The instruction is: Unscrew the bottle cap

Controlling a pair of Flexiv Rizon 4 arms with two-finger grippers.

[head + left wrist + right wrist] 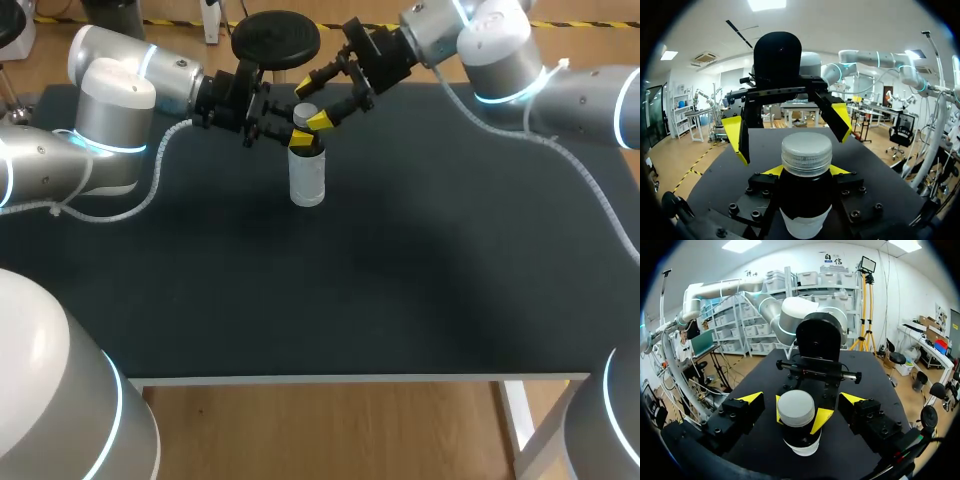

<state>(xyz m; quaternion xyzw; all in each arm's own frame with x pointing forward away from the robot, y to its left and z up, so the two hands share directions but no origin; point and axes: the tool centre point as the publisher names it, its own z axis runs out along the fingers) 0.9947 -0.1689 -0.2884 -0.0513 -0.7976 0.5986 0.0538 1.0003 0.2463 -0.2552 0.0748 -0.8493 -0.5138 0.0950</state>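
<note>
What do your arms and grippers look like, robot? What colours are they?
The left arm and the right arm are fat round tubes, silvery grey and white, with glowing light-blue rings at the joints. A pale ridged cable runs beside each. The left gripper and the right gripper are black with little bolts, each with two yellow-tipped fingers.

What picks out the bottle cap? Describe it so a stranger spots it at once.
On the black table, toward its far middle, one bottle stands upright, gripped just under its top by the left gripper. The cap crowns it: a pale, ribbed, translucent disc between the open yellow tips of the right gripper.
</note>
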